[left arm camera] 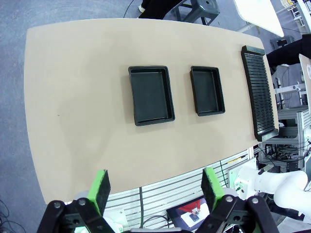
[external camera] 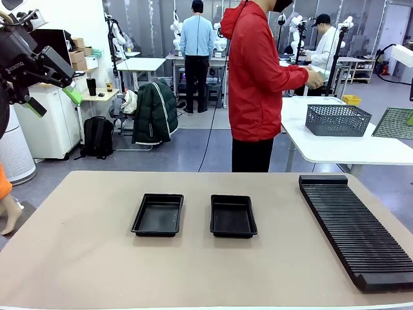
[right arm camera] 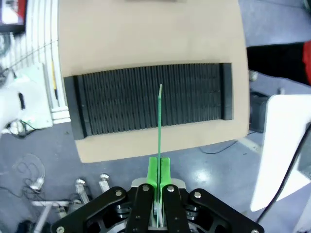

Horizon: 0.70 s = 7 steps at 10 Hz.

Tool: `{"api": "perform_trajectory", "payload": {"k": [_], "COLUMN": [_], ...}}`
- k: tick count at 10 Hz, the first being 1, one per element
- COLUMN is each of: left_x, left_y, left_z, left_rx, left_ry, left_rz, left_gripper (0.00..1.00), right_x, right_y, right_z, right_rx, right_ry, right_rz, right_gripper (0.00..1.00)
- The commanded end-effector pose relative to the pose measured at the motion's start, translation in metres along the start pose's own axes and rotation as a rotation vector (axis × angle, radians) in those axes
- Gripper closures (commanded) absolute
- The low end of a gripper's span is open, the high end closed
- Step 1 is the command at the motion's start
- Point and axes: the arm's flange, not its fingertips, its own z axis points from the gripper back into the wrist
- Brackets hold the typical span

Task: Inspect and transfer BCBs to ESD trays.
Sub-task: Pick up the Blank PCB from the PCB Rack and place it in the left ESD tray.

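Observation:
Two empty black ESD trays lie side by side mid-table, the left tray [external camera: 158,214] [left arm camera: 150,95] and the right tray [external camera: 233,216] [left arm camera: 207,90]. My left gripper [external camera: 55,100] [left arm camera: 156,189] hangs high over the table's near left edge, open and empty. My right gripper [right arm camera: 159,171] is shut on a BCB [right arm camera: 160,121]. The thin greenish board is seen edge-on, held upright above the long black slotted rack [right arm camera: 150,97]. The rack's slots look empty.
The ribbed rack [external camera: 358,232] [left arm camera: 256,92] runs along the table's right side. A person in a red hoodie [external camera: 258,77] stands at the far edge, turned toward a white side table [external camera: 335,147] bearing a grey mesh basket [external camera: 337,120].

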Motion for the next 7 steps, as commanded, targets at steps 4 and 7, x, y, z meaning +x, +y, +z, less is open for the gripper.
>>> {"api": "perform_trajectory", "payload": {"k": [4,7], "left_x": [0.0,0.0], "left_y": [0.0,0.0], "left_z": [0.0,0.0], "left_rx": [0.0,0.0], "left_ry": [-0.002,-0.002], "left_rz": [0.001,0.001], "left_gripper": [0.0,0.0], "right_x": [0.03,0.067], "right_y": [-0.008,0.008], "right_z": [-0.009,-0.063], "right_rx": [0.234,0.368], "right_ry": [-0.151,-0.278], "right_rz": [-0.589,-0.859], "right_gripper": [0.97,0.97]}}
